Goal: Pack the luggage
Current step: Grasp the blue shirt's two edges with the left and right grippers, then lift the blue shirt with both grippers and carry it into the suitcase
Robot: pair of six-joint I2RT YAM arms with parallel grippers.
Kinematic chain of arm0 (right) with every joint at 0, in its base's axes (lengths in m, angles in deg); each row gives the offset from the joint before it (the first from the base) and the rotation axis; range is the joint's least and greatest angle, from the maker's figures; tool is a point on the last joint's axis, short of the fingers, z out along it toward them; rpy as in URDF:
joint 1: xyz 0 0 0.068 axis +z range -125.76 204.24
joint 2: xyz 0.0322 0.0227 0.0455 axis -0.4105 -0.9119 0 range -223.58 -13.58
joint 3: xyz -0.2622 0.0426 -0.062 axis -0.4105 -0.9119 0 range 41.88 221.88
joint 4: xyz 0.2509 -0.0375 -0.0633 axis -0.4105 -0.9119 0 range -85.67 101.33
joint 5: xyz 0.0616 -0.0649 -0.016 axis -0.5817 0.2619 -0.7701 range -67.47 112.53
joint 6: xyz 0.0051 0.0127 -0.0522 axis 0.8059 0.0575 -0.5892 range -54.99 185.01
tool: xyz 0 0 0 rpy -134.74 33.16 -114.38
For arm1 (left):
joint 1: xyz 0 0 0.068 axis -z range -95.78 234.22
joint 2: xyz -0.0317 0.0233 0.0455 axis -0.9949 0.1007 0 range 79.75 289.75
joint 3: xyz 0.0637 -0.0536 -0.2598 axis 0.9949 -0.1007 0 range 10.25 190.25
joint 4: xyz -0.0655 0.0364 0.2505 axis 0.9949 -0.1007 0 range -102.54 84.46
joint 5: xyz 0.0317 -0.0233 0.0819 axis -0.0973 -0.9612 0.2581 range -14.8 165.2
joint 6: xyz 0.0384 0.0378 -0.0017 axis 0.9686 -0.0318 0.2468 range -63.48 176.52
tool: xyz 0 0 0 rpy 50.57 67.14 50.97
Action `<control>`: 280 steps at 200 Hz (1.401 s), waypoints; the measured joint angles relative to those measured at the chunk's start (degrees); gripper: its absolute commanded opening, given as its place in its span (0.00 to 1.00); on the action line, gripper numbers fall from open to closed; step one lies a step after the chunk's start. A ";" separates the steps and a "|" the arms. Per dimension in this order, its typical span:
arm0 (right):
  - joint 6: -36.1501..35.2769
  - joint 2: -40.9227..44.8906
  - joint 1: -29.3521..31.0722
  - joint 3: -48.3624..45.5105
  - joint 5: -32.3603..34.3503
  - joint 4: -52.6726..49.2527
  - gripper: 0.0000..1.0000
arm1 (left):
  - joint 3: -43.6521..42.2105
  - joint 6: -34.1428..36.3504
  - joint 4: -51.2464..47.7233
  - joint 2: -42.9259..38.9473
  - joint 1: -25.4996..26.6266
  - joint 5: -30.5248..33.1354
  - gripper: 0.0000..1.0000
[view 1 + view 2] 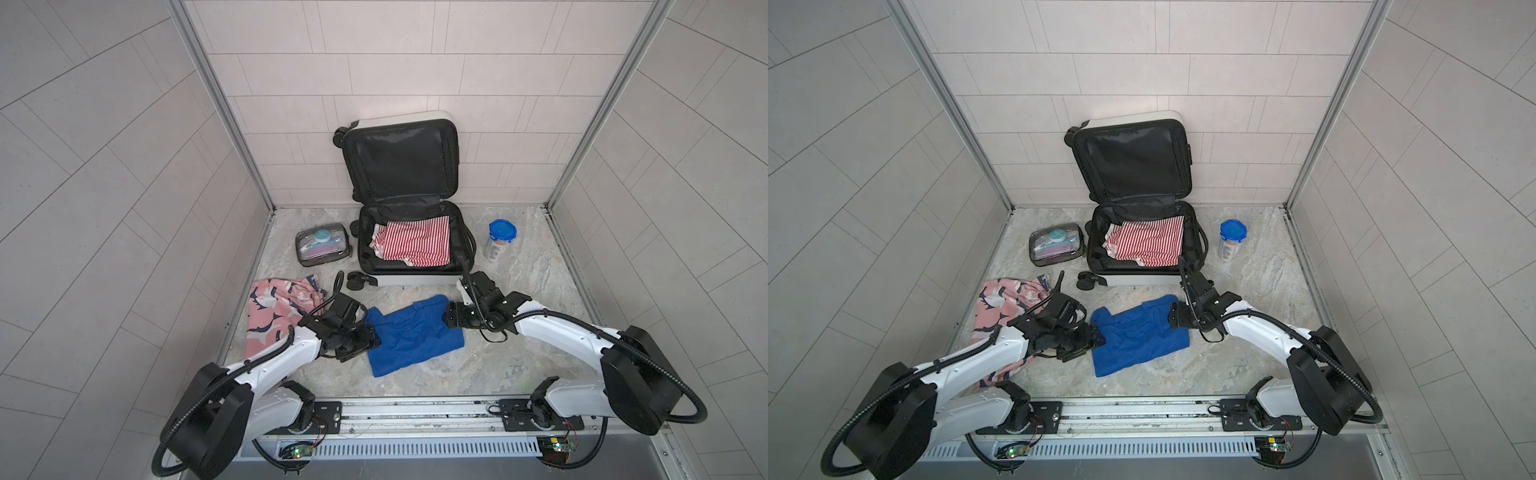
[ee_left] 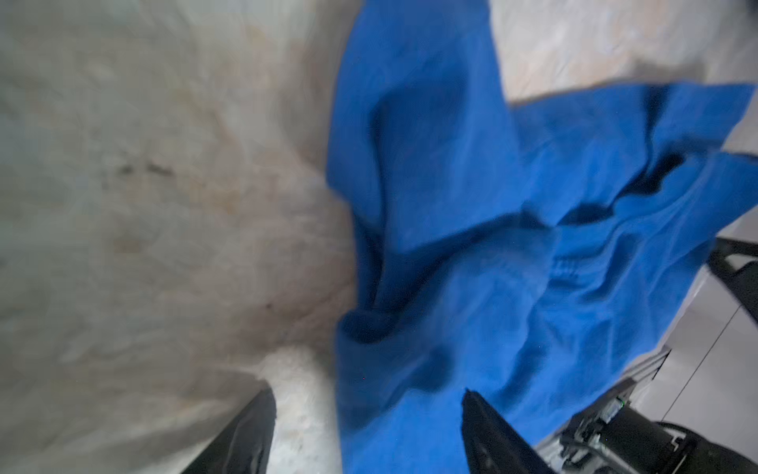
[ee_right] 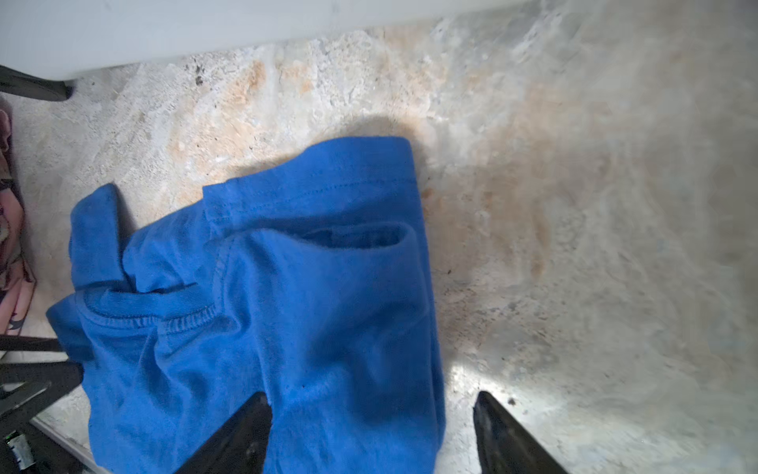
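Closest in, a metal rail (image 1: 415,409) carries both arms along the near edge of the marbled tabletop (image 1: 519,332).

The left tool (image 1: 376,338) (image 1: 1100,338) sits low at the left edge of a crumpled blue shirt (image 1: 411,336) (image 1: 1138,336). Its jaws stand wide and hold nothing. In the left wrist view (image 2: 369,410) one finger (image 2: 496,439) is over the cloth (image 2: 471,246) and the other is over bare stone, with the shirt's edge between them.

The right tool (image 1: 449,318) (image 1: 1173,318) is at the shirt's far right corner, also spread wide and empty. In the right wrist view (image 3: 371,410) one finger (image 3: 242,435) lies over the shirt (image 3: 287,307) and the other is off it.

A pink patterned garment (image 1: 278,307) (image 1: 1005,303) lies left of the shirt, partly under the left arm.

Beyond the shirt, at the back middle of the tabletop, the luggage (image 1: 415,279) (image 1: 1142,279) lies open. Its long axis runs left to right across both top views, with the wheel end to the left and the handle end to the right. The base half lies flat with its opening upward, and the lid half stands up from the far hinge against the back wall (image 1: 395,75). A red-and-white striped garment (image 1: 415,245) (image 1: 1150,245) lies in the base.

Just beside the luggage on the left is a clear pouch (image 1: 322,245) (image 1: 1057,245). A blue-lidded container (image 1: 500,239) (image 1: 1232,239) stands upright near its right end.
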 measured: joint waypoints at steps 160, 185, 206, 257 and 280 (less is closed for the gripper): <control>3.54 -7.82 1.62 -4.35 -5.44 16.57 0.43 | -3.48 -6.19 20.26 7.43 0.52 -3.85 0.35; 5.64 -8.09 3.34 -4.09 -4.94 15.69 0.24 | -3.54 -6.19 18.95 7.04 0.76 -2.67 0.16; 7.37 -8.09 5.01 -3.19 -4.35 14.45 0.09 | -3.28 -5.75 16.33 4.85 0.85 -1.77 0.04; 9.31 -5.05 8.00 3.08 -3.65 8.31 0.00 | 4.28 -1.53 1.60 -4.04 0.85 0.13 0.00; 9.29 -1.40 8.31 7.28 -2.93 4.72 0.00 | 9.38 0.44 -4.00 -7.48 0.85 1.16 0.00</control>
